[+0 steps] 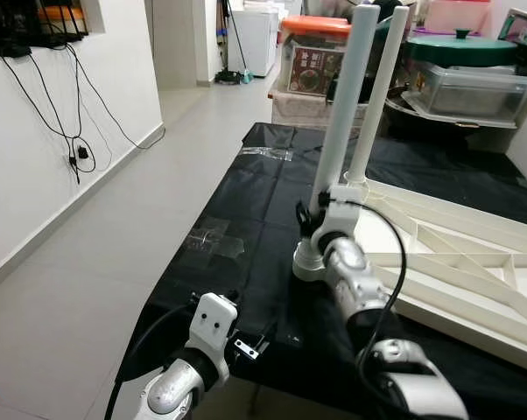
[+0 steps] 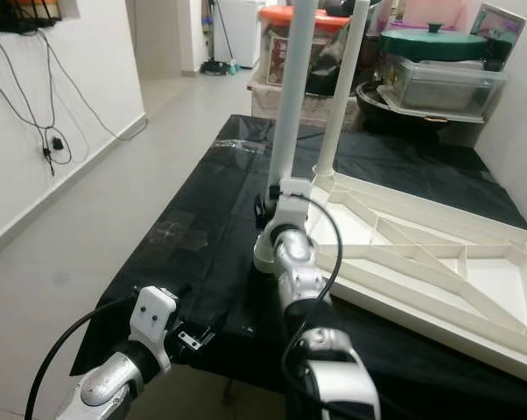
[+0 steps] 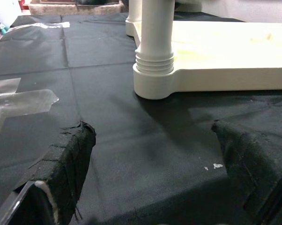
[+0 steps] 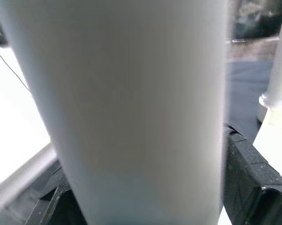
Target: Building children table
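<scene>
At the near left edge of the black-covered surface [image 1: 246,227], the left gripper [image 1: 246,343] hovers low with its fingers [image 3: 68,164] spread wide and empty, pointed toward the corner socket [image 3: 155,84] of the upturned white tabletop [image 1: 456,262]. A patch of clear tape [image 1: 215,238] lies on the cloth just beyond it.

Further right, the near leg [image 1: 342,114] stands upright in that corner socket, its moulded rings showing above the collar, and it looks seated. The right gripper [image 2: 277,210] is clamped around the leg low down, fingers [image 4: 253,173] pressed to either side of the tube. A second leg [image 1: 382,96] stands at the next corner behind.

The main risk is straining the joint: if the right arm turns the leg while leaning it even slightly, the leg could bind in its socket. Twisting may also drag the light tabletop across the cloth, since nothing pins it down; the free left gripper is near enough to steady it. A slipping grip on the smooth tube would turn nothing at all.
</scene>
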